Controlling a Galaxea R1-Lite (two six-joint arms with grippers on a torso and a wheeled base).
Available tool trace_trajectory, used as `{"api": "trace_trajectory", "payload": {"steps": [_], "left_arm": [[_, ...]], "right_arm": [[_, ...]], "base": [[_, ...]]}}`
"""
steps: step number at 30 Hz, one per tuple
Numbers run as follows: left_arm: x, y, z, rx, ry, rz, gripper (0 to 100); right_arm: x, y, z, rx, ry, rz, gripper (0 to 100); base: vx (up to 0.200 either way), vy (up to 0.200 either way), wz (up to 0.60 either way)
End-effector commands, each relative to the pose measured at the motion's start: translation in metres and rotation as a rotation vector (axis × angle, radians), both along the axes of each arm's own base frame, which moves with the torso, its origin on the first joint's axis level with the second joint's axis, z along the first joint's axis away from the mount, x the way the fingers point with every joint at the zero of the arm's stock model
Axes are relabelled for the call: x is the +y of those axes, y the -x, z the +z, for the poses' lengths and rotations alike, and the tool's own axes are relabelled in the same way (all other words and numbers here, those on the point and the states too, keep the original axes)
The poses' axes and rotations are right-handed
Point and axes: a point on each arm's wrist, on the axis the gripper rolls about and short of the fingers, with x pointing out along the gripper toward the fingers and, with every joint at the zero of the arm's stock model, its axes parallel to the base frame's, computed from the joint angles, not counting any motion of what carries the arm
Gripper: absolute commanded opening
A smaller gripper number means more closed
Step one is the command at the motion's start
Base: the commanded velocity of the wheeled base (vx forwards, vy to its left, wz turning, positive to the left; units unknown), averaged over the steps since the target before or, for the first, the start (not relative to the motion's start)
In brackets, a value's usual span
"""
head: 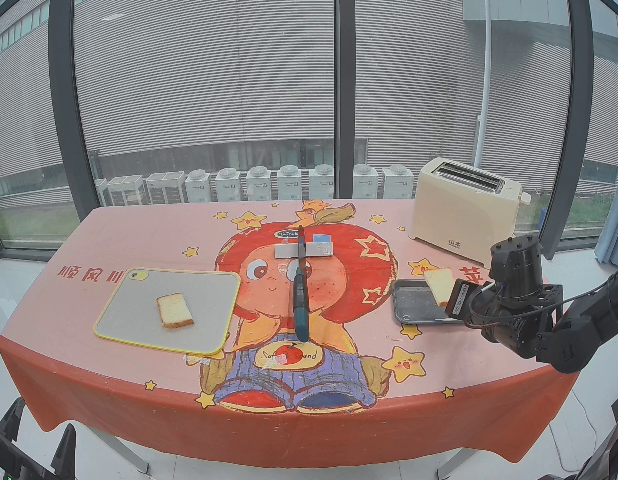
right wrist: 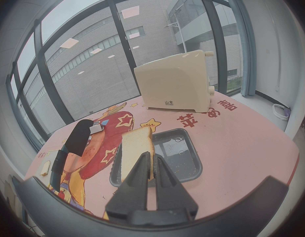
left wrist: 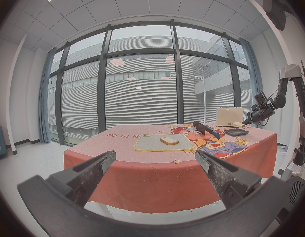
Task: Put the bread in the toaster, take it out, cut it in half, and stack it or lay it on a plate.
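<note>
1. The left gripper (left wrist: 154, 156) hangs off the table's (head: 89, 248) front edge, higher than the tabletop. Its jaws are spread wide with nothing between them, so it looks parked clear of the work.
2. The cutting board (head: 122, 315) lies toward the front-left corner, with a bread piece (head: 174, 310) flat near its middle. That is where cutting would be done.
3. The knife (head: 300, 281) sits mid-table, its blade propped on a grey block (head: 316, 249) and its handle pointing at the front edge. The prop probably keeps the handle easy to grasp.
4. A dark tray (head: 409, 308) rests toward the front-right, and the toaster (head: 464, 208) stands behind it by the back-right corner, slots facing up.
5. The right gripper (right wrist: 151, 157) is pinched tight on the lower edge of a bread slice (right wrist: 136, 152). It holds the slice upright just above the tray, an orientation that suits dropping it into a slot.
</note>
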Motion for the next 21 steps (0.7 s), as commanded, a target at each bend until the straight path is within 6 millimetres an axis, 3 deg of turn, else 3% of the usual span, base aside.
{"api": "trace_trajectory", "payload": {"steps": [1, 21], "left_arm": [[0.0, -0.001, -0.005, 0.019, -0.001, 0.0, 100], [0.0, -0.001, -0.005, 0.019, 0.0, 0.0, 100]], "right_arm": [[-0.001, -0.005, -0.01, 0.027, 0.01, -0.012, 0], [-0.001, -0.02, -0.026, 0.064, 0.026, -0.036, 0]], "base": [[0.0, 0.0, 0.0], [0.0, 0.0, 0.0]]}}
